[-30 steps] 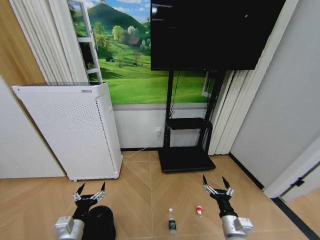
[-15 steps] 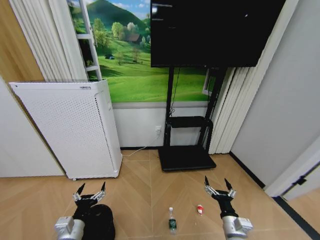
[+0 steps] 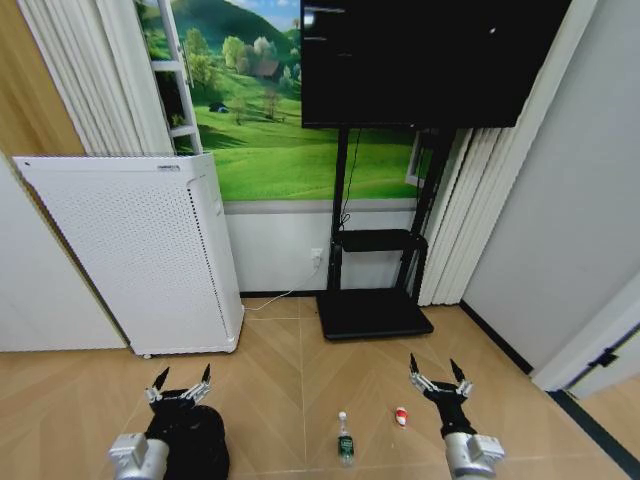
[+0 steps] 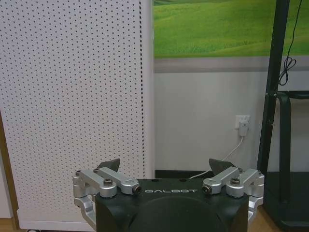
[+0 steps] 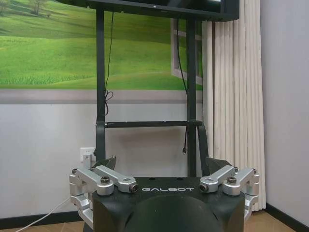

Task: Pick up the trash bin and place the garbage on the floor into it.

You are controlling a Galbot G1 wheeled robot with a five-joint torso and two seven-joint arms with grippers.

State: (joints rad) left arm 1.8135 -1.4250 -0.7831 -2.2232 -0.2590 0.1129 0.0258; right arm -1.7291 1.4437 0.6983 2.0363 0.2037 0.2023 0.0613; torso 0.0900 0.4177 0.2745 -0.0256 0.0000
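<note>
The small black trash bin [image 3: 197, 445] sits on the wood floor at the lower left of the head view, partly hidden behind my left arm. My left gripper [image 3: 180, 382] hangs open just above and beyond it, holding nothing; the left wrist view shows that gripper [image 4: 166, 164] facing the white appliance. The garbage lies between the arms: a clear bottle [image 3: 345, 443] with a green label and a small red-and-white piece [image 3: 400, 416]. My right gripper [image 3: 437, 372] stands open to the right of the red piece, and in its own wrist view the right gripper [image 5: 161, 162] faces the TV stand.
A tall white perforated appliance [image 3: 135, 255] stands at the back left, against the wall. A black TV stand [image 3: 372, 315] with a large screen [image 3: 425, 60] is straight ahead. Bare wood floor [image 3: 290, 370] lies between them and me. A baseboard edge [image 3: 590, 440] runs at the right.
The whole head view has shifted slightly, so the camera has moved. Both grippers stay open and keep their places relative to the bin and garbage.
</note>
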